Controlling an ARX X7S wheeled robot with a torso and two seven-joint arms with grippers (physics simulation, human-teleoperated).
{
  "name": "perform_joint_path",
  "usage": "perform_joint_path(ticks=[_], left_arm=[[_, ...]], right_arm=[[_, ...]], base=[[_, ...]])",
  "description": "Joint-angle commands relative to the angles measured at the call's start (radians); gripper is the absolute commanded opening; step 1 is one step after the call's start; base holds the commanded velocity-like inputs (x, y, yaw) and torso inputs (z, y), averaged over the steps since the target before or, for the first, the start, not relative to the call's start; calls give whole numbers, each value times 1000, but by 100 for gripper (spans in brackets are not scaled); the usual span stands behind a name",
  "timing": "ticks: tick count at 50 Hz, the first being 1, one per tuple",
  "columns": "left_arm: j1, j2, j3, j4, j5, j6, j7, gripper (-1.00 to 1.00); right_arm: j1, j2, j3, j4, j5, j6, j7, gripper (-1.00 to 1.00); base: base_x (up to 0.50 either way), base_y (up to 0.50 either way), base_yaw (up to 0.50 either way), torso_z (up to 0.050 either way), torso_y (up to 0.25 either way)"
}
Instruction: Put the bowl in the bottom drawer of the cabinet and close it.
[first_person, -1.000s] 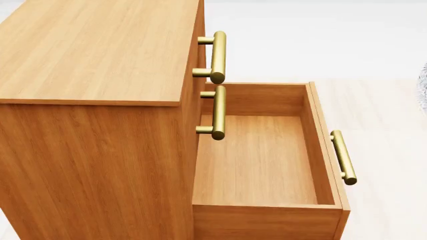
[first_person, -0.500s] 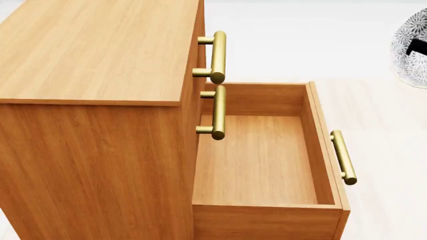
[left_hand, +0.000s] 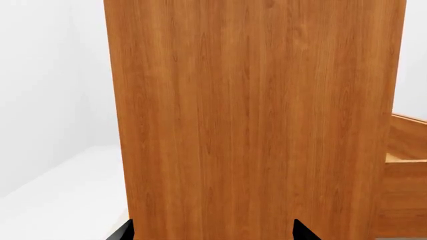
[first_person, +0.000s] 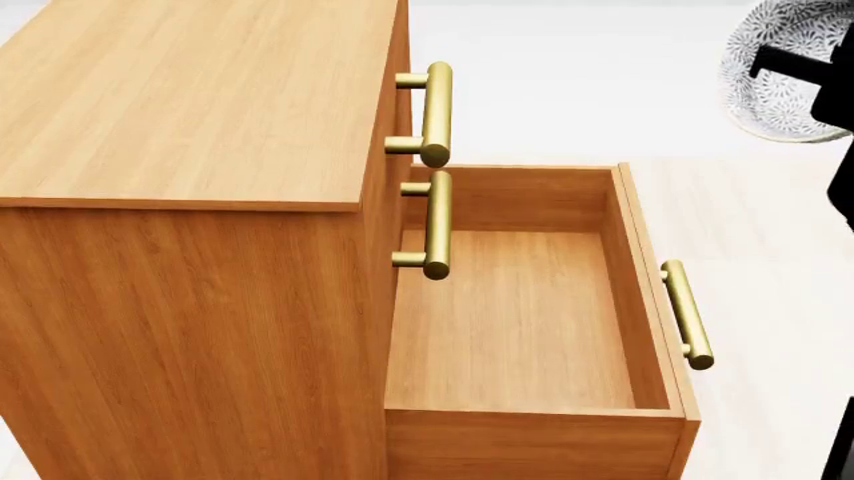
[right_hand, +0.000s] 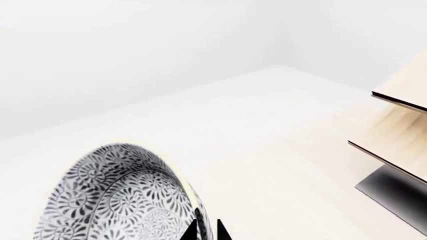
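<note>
bottom drawer (first_person: 521, 330) pulled fully out of cabinet (first_person: 187, 200), interior bare, brass bar handle (first_person: 686, 314) on its front. two upper drawers shut. bowl (first_person: 785, 70) in air beyond drawer's far right corner, well apart from it, tilted on its side, pinched at rim by right gripper (right_hand: 205, 231), fingers clenched on bowl wall. left gripper (left_hand: 210, 232) faces cabinet side panel, two fingertips spread apart, grasping nothing.
</note>
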Motion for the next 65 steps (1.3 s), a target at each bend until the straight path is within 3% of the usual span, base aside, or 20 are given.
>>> perform_joint_path(ticks=[1,37,65], left_arm=[[-3,-1,2,-4,-2,4,-1,100],[-5,-8,6,-3,-7,4,-9,100],[-5,-11,10,-4,-11,13,-14,100]], right_arm=[[64,-26,-55,112,-30,-59,-47,-100],[168,-122,-154,414,-78,-218,-163,-100],[129,-173,-194,386,-70,-205,-208,-100]], base=[[0,0,0,0,0],[0,0,0,0,1],[0,0,0,0,0]])
